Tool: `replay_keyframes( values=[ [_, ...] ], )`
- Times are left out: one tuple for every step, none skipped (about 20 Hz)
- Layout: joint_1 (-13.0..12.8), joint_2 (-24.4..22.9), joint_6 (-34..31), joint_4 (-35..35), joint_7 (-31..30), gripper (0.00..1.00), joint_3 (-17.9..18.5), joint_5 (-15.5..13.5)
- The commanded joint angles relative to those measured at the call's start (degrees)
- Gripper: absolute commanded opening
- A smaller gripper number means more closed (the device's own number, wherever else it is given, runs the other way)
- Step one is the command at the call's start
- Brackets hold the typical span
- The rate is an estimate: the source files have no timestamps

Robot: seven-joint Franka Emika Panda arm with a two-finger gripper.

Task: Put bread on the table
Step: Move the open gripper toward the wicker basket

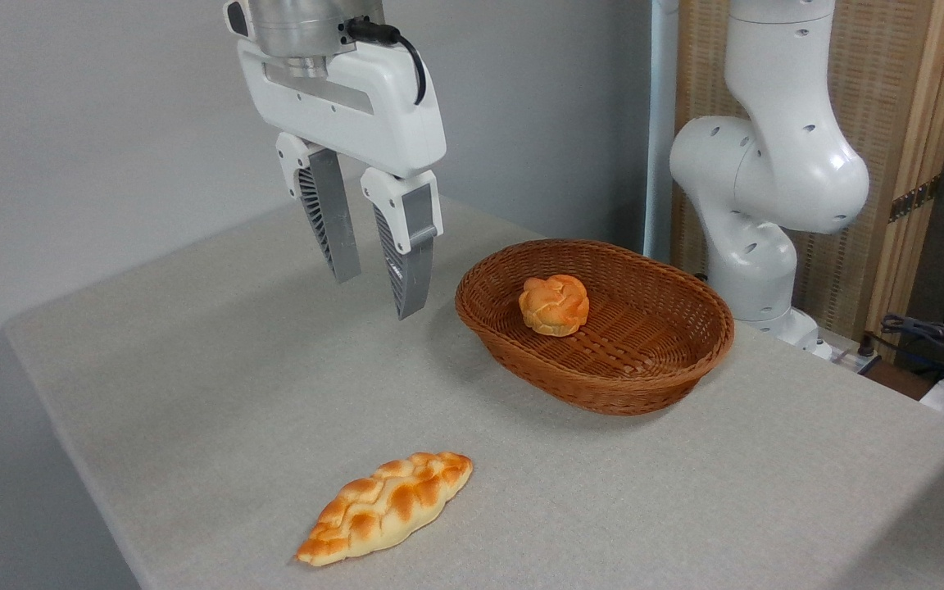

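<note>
while the gripper hangs above the table with its jaws fully parted and holding nothing, the bread sits inside the wicker basket, at about three o'clock from the fingers; a braided loaf lies on the cloth at six o'clock, well apart from the basket

Worktop: matt grey-beige cloth, fine rough weave. Basket at 3 o'clock: brown woven wicker, ribbed, slight sheen. Bread inside it: orange-golden crust, soft matt, knotted surface. Braided loaf at 6 o'clock: glazed-looking, golden with pale edges. Pincer at 11 o'clock: glossy white plastic housing, grey ribbed fingers. Arm: smooth glossy white shell
</note>
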Motion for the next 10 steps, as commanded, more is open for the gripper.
replay_keyframes(
  values=[
    [0.0,-0.1,0.1,0.6,0.3,1.00,1.8,-2.0],
    [0.0,-0.1,0.1,0.6,0.3,1.00,1.8,-2.0],
    [0.0,-0.1,0.1,0.6,0.3,1.00,1.8,-2.0],
    [0.0,-0.1,0.1,0.5,0.2,1.00,1.8,-2.0],
    [0.0,-0.1,-0.1,0.5,0.2,1.00,1.8,-2.0],
    [0.0,-0.1,-0.1,0.5,0.2,1.00,1.8,-2.0],
    [-0.1,-0.1,-0.2,0.4,0.2,1.00,1.7,-2.0],
    [-0.1,-0.2,-0.8,0.3,0.2,1.00,1.7,-2.0],
    [-0.2,-0.4,-0.9,-0.4,0.2,1.00,1.4,-2.0],
    [-0.3,-1.7,-0.8,-2.1,0.2,1.00,1.0,-2.0]
  ],
)
